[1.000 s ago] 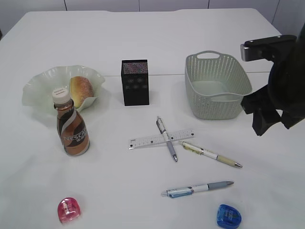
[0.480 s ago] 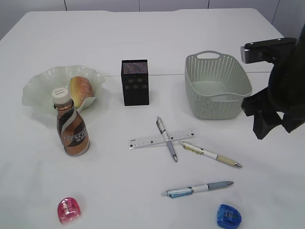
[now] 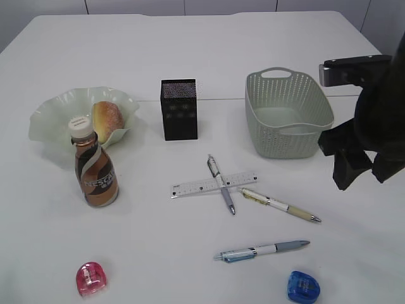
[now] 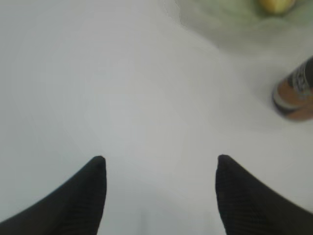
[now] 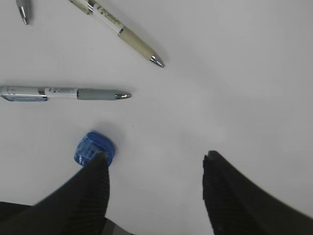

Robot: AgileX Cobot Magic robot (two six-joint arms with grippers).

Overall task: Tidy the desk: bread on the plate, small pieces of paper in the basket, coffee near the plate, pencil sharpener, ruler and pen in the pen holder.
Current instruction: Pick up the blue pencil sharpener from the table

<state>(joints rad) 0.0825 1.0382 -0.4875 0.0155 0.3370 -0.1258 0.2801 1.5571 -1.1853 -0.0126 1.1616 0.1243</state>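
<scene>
The right gripper (image 5: 155, 169) hung open and empty, the blue pencil sharpener (image 5: 94, 148) at its nine o'clock. The left gripper (image 4: 160, 169) stood open above bare table (image 4: 122, 88), the coffee bottle (image 4: 296, 93) at two o'clock.

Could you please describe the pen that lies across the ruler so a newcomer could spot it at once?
Start at the black box-shaped pen holder. In front of it lies a clear plastic ruler. The silver-grey pen crosses over it; the other two pens lie apart on the bare table.

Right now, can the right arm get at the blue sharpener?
Probably yes. The right gripper is open and empty above bare table, with the blue sharpener just beside its left finger. The nearest pen lies clear beyond it.
</scene>
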